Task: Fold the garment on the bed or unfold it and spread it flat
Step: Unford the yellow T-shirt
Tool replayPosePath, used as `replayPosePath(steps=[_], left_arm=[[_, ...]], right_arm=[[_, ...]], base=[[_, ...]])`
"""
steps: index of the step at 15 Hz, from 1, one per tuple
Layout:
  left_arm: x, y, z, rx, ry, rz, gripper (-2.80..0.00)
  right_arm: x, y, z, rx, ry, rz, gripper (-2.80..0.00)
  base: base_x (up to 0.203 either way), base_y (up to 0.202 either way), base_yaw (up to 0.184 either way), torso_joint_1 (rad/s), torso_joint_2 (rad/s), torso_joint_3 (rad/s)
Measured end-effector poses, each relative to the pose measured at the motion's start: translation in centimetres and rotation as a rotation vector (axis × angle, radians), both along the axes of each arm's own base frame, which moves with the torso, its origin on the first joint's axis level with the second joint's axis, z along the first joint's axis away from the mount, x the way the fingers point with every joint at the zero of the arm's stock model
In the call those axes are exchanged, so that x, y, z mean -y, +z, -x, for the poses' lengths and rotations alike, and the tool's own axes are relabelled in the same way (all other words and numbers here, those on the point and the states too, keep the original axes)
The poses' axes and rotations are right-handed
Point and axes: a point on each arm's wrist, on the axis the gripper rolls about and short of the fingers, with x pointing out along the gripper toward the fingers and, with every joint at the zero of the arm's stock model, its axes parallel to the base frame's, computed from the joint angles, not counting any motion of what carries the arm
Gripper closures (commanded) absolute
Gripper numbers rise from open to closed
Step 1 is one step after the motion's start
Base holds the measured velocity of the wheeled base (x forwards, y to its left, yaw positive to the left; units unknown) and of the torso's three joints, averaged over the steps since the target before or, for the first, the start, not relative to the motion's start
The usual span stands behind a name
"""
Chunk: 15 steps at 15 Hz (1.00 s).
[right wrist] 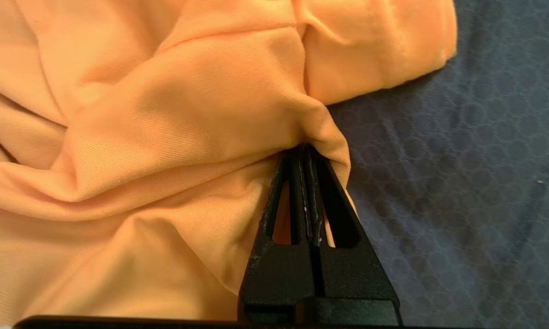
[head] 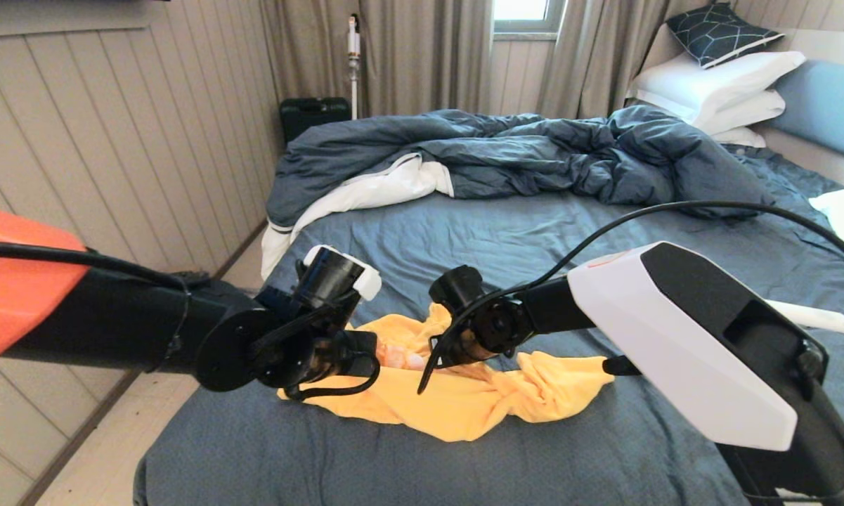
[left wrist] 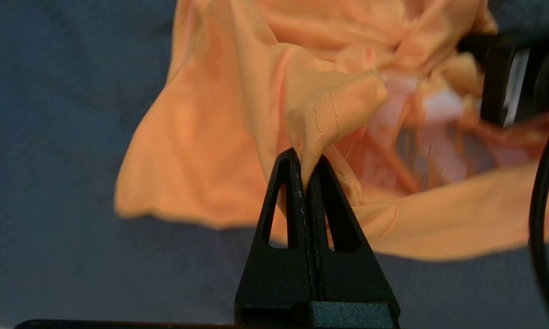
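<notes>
The garment [head: 464,404] is a bright yellow T-shirt lying bunched and twisted on the near part of the bed [head: 506,239]. My left gripper [head: 372,355] is at its left end, shut on a pinched ridge of the yellow cloth [left wrist: 329,114]; its fingertips [left wrist: 297,167] clamp the fold. My right gripper [head: 439,365] is near the middle of the bundle, shut on a fold of the garment [right wrist: 173,119] close to its edge, with the cloth wrapped over the fingertips [right wrist: 322,160]. A pale printed patch [left wrist: 439,107] shows between the folds.
A rumpled dark-blue duvet [head: 506,151] with white lining lies across the far half of the bed. White pillows [head: 717,88] are stacked at the back right by the headboard [head: 826,105]. A panelled wall [head: 112,126] runs along the left. A black cable [head: 674,211] loops over my right arm.
</notes>
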Motion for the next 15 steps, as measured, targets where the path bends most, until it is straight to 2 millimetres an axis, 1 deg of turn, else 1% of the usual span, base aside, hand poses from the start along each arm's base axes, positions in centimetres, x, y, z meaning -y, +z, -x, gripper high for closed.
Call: replayPosePath(steps=[3,6,10,11,13,15], left_arm=[[-1.2,-0.1,4.3,-0.051,-0.033,-0.014,0.0],[-1.3,-0.3,8.6,-0.113,-0.07,-0.003,0.0],[-1.8,0.6,12.2,-0.174,-0.144,-0.04,0.0],[-1.8,0.8,13.5,-0.189,-0.189,-0.063,0.0],[-1.8,0.9,15.5,-0.228,-0.27,-0.104,0.0],[-1.7,0.4,17.3,-0.292,-0.366,-0.13,0.0]], right_arm=[[0.1,0.1,0.0,0.001,-0.003,0.001,0.0],[0.1,0.2,0.0,0.004,-0.004,0.001,0.0],[0.6,0.3,-0.3,0.007,-0.014,0.0,0.0],[0.6,0.4,-0.3,0.009,-0.015,-0.001,0.0],[0.6,0.4,-0.4,0.011,-0.017,-0.002,0.0],[0.6,0.5,-0.4,0.015,-0.017,-0.004,0.0]], base=[[0.0,0.0,0.0,0.0,0.0,0.0],[0.0,0.0,0.0,0.0,0.0,0.0],[0.0,0.0,0.0,0.0,0.0,0.0],[0.0,0.0,0.0,0.0,0.0,0.0],[0.0,0.0,0.0,0.0,0.0,0.0],[0.0,0.0,0.0,0.0,0.0,0.0]])
